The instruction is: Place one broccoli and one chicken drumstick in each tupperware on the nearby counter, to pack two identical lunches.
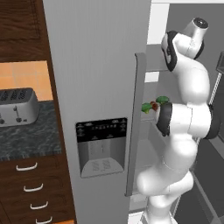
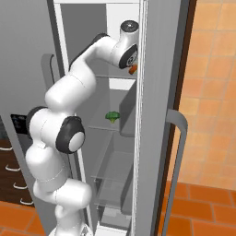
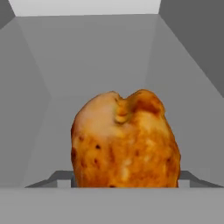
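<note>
A glossy orange-brown chicken drumstick (image 3: 124,140) stands close in front of the hand view, on an upper fridge shelf. My gripper (image 2: 132,63) reaches into the open fridge, and its jaws press on the drumstick (image 2: 133,69) from both sides. One shelf lower lies a green broccoli (image 2: 112,116). In the left base view a broccoli (image 1: 162,99), a second floret (image 1: 146,107) and a small reddish-brown piece (image 1: 154,105) show past the door's edge. The dark speckled counter (image 1: 26,135) lies to the left. The tupperware is out of view.
A silver toaster (image 1: 16,106) stands on the counter. The fridge's left door with its dispenser (image 1: 101,146) is closed; the right door (image 2: 161,115) stands open beside my arm. Grey fridge walls (image 3: 39,87) close in around the hand. Glass shelves (image 2: 115,170) lie below.
</note>
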